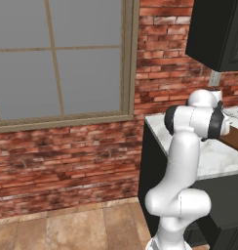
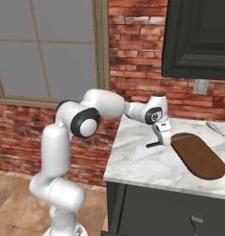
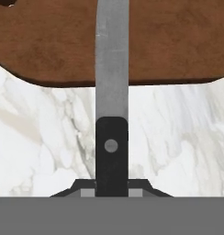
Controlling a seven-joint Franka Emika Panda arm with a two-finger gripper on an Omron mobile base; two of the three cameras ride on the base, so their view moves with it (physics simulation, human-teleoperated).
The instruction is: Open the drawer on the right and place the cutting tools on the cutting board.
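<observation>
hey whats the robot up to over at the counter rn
The white arm's gripper is shut on a knife with a dark handle and a silver-grey blade. It holds the knife above the marble countertop, with the blade reaching over the near edge of the reddish-brown cutting board. The knife is not set down on the board yet. Another slim tool lies on the counter beyond the board, near the brick wall.

No text, label or number can be read anywhere.
</observation>
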